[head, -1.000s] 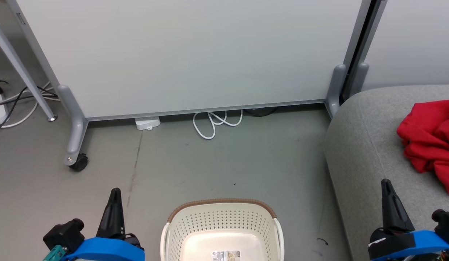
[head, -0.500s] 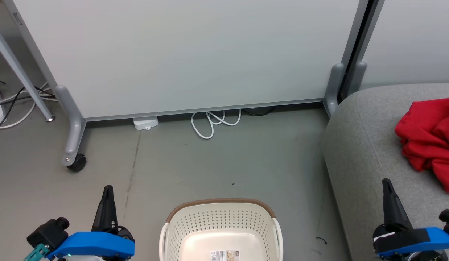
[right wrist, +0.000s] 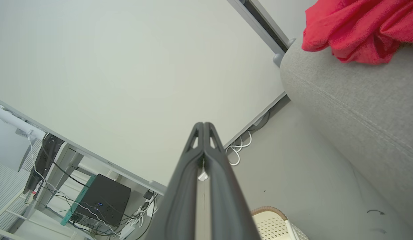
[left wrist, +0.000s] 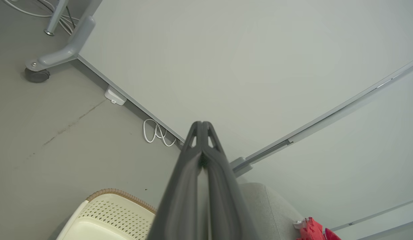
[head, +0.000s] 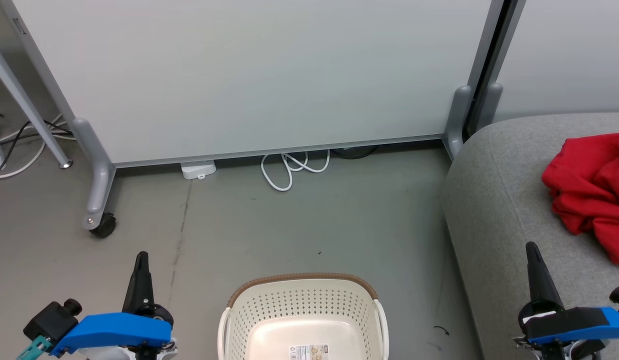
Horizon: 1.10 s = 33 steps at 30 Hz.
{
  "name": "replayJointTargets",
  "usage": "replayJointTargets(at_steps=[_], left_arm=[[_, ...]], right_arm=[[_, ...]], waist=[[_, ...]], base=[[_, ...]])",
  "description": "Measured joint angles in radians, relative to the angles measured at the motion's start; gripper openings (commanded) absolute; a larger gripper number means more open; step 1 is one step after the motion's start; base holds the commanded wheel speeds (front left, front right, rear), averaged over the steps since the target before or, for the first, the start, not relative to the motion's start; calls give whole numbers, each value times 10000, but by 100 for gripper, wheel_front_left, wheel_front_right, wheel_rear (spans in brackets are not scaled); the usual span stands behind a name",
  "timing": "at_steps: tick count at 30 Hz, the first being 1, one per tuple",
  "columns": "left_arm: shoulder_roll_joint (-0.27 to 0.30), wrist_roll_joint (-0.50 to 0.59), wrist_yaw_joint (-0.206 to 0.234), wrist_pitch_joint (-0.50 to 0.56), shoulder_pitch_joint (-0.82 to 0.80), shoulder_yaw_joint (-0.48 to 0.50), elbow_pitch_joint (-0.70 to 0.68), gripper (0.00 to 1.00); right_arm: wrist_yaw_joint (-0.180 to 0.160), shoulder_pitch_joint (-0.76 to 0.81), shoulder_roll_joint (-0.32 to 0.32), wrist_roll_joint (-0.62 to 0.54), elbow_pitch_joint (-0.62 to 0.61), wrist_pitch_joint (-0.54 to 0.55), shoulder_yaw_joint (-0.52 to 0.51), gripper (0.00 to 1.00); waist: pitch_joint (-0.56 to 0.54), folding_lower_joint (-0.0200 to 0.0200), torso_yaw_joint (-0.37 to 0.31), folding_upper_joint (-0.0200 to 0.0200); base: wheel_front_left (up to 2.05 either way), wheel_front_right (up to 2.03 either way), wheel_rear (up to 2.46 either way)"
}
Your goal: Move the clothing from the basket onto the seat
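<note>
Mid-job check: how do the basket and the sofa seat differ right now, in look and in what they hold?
The basket is cream perforated plastic with a brown rim, while the seat is grey fabric. The basket is much smaller than the seat. The part of the basket in view holds just a paper label, while the seat carries the red clothing. Both have rounded corners.

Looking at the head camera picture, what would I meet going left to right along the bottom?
left gripper, shut → basket → right gripper, shut, in front of the grey seat
</note>
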Motion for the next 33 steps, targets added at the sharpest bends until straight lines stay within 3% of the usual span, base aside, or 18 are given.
replayJointTargets(at_steps=[33], left_arm=[[-33, -3469, -73, 882, -274, 466, -102, 0]], right_arm=[[0, -293, -12, 3649, 128, 882, 4, 0]], waist=[[46, 0, -145, 0]], base=[[0, 0, 0]])
